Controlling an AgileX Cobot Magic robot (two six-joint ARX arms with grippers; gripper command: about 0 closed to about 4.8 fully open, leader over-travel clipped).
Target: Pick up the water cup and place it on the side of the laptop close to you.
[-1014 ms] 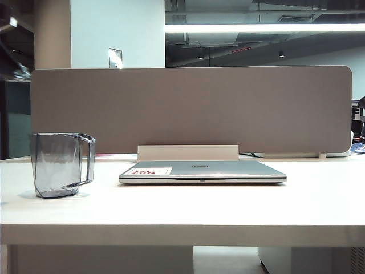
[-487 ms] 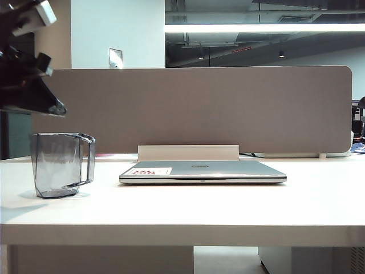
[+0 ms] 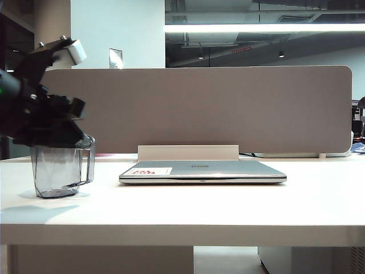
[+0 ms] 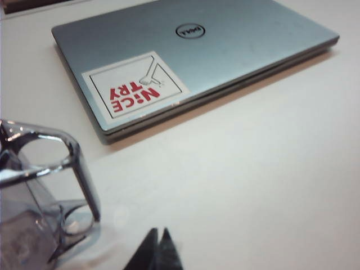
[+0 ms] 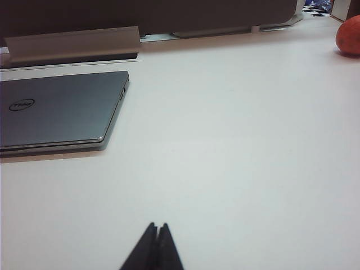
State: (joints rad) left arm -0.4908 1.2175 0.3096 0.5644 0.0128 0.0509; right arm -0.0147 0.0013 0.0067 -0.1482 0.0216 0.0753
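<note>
Swung down since a second ago, the left gripper, clenched empty, hovers in front of the water cup at the laptop's nine o'clock and must open; right gripper clenched, idle.

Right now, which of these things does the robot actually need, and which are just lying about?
Needed:
- cup
- laptop
- left gripper, shut, in front of the cup
- table

Lying about:
- beige block behind the laptop
- grey divider
- orange thing at the table's far corner
- right gripper, shut, idle
</note>
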